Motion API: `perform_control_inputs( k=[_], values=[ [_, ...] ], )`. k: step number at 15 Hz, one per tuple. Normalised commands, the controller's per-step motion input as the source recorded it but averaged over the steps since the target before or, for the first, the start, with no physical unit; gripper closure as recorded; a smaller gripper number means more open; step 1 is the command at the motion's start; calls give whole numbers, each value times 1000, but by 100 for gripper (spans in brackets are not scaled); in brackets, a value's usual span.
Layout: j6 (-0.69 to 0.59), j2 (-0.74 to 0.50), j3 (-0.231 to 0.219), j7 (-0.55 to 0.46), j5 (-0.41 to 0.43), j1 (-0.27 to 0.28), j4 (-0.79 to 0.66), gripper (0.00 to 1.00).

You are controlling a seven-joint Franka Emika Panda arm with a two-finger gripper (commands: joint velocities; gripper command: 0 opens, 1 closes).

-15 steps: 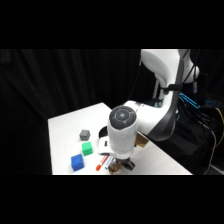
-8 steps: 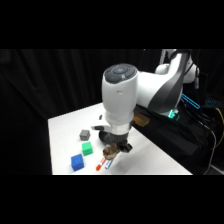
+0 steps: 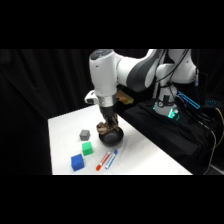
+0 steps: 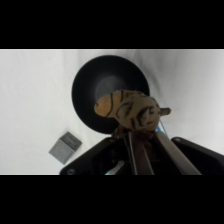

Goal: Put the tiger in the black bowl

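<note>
The tiger (image 4: 131, 110), a tan toy with dark stripes, is clamped between the fingers of the gripper (image 4: 134, 131) and hangs directly above the black bowl (image 4: 95, 90), seemingly not yet touching it. From the side, the white arm (image 3: 106, 75) reaches down over the white table (image 3: 145, 150), with the tiger at the bowl's rim. A grey cube (image 3: 84, 134) sits just beside the bowl. Nearer the front lie a green cube (image 3: 87, 148), a blue cube (image 3: 77, 162), and red (image 3: 102, 162) and blue markers (image 3: 111, 159).

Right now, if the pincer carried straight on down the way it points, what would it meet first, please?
Most likely the black bowl: the pincer, holding the tiger, points down over it, though their gap is unclear.
</note>
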Motion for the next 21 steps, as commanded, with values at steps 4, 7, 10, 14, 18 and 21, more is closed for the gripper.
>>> perform_control_inputs(
  k=[4, 7, 10, 14, 18, 21],
  values=[
    [151, -199, -16, -229, 143, -145, -288, 92],
    [221, -45, 26, -182, 158, -53, -206, 92],
    [223, 57, 33, -163, 141, -34, -126, 91],
    [248, 120, 34, -188, 143, -44, -42, 65],
    [188, 8, 18, -182, 105, -50, -37, 35],
    [4, -205, -27, -166, 31, -52, -77, 11]
  ],
)
